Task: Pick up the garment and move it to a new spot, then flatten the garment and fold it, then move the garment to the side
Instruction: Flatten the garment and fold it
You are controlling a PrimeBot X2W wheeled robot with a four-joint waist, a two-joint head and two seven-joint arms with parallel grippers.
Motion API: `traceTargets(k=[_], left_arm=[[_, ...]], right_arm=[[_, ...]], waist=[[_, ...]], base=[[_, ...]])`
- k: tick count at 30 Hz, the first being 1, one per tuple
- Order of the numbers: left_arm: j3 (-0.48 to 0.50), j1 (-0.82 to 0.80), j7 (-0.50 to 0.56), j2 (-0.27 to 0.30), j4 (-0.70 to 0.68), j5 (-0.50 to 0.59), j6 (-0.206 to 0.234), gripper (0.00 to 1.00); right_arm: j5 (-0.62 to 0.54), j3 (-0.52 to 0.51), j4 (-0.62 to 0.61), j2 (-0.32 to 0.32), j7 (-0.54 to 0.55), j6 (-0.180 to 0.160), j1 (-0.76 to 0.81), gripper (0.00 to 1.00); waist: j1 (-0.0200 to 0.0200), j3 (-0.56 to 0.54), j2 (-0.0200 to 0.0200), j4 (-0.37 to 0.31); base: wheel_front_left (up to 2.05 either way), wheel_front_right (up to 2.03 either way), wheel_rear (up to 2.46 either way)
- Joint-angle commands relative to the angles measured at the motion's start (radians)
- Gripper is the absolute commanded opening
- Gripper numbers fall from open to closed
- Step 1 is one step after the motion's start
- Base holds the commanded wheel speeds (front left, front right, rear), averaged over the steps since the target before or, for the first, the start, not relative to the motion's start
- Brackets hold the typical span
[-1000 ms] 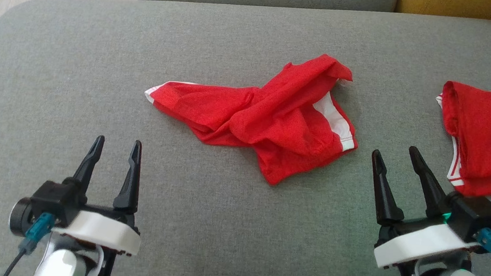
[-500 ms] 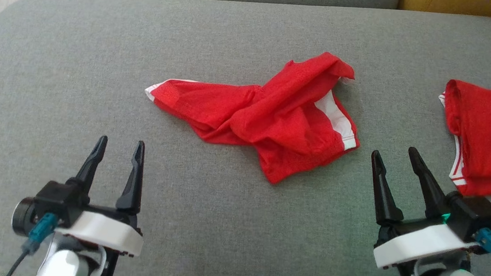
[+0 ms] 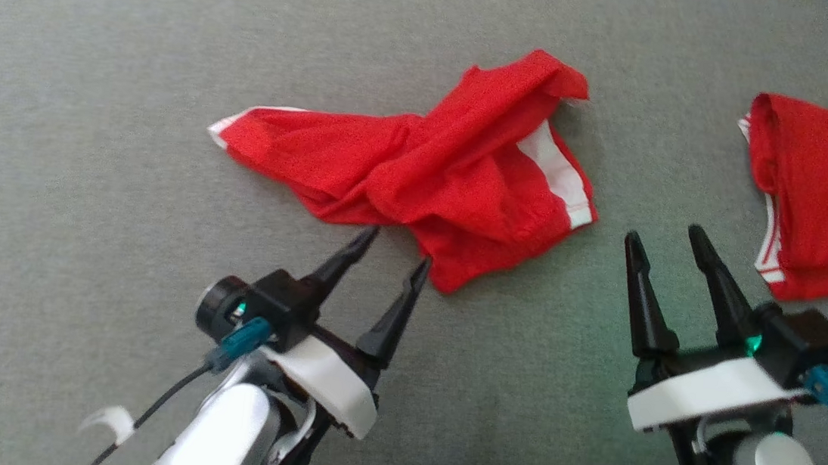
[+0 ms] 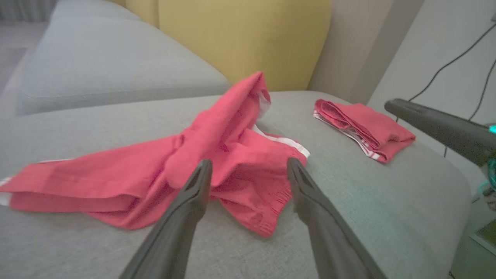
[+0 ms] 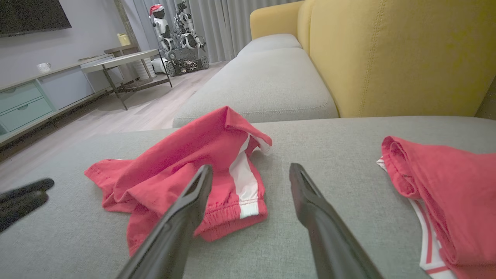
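One crumpled garment (image 3: pixel 426 180) of thin red cloth, with white side stripes and a gathered elastic hem, lies mid-way across the grey woven sofa cushion (image 3: pixel 87 155). One folded garment (image 3: pixel 827 204), also red, sits well apart at the right. There are two grippers, each with two tapered dark fingers. The left gripper (image 3: pixel 398 246) gapes wide and empty, its tips just beside the crumpled cloth's near edge. The right gripper (image 3: pixel 665 235), equally wide and empty, hovers between both garments.
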Motion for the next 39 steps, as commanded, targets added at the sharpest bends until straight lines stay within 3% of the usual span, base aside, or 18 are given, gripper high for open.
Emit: traceTargets(k=[1, 11, 12, 13, 19, 25, 34, 39], left_arm=[[0.011, -0.048, 0.012, -0.005, 0.002, -0.016, -0.012, 1.0], [-0.041, -0.155, 0.071, -0.039, 0.259, -0.124, -0.03, 1.0], [-0.045, -0.162, 0.072, -0.041, 0.275, -0.138, -0.033, 0.76], [-0.047, -0.168, 0.069, -0.041, 0.288, -0.152, -0.035, 0.0], [-0.046, -0.176, 0.054, -0.041, 0.32, -0.204, -0.041, 0.0], [-0.017, -0.135, 0.052, -0.003, 0.27, -0.233, -0.033, 0.0], [0.049, -0.009, 0.108, 0.097, 0.089, -0.282, 0.025, 0.0], [0.095, 0.068, 0.183, 0.189, -0.016, -0.305, 0.065, 0.0]], right_arm=[[0.008, 0.027, -0.04, 0.003, -0.004, -0.001, -0.052, 1.0], [0.023, 0.027, -0.014, 0.009, -0.032, -0.001, -0.082, 1.0], [0.026, 0.027, -0.012, 0.009, -0.034, -0.001, -0.082, 1.0], [0.028, 0.027, -0.009, 0.01, -0.036, -0.001, -0.083, 1.0], [0.035, 0.019, 0.003, 0.013, -0.042, -0.001, -0.088, 1.0], [0.041, 0.01, 0.008, 0.014, -0.043, -0.001, -0.084, 1.0], [0.048, -0.007, 0.011, 0.015, -0.035, -0.001, -0.076, 1.0], [0.05, -0.025, 0.007, 0.015, -0.029, -0.001, -0.062, 1.0]], waist=[[0.0, 0.032, 0.0, -0.034], [0.0, 0.108, 0.0, -0.123], [0.0, 0.11, 0.0, -0.126], [0.0, 0.111, 0.0, -0.129], [0.0, 0.112, 0.0, -0.123], [0.0, 0.103, 0.0, -0.094], [0.0, 0.079, 0.0, -0.041], [0.0, 0.063, 0.0, -0.02]], base=[[0.0, 0.0, 0.0], [0.0, 0.0, 0.0], [0.0, 0.0, 0.0], [0.0, 0.0, 0.0], [0.0, 0.0, 0.0], [0.0, 0.0, 0.0], [0.0, 0.0, 0.0], [0.0, 0.0, 0.0]])
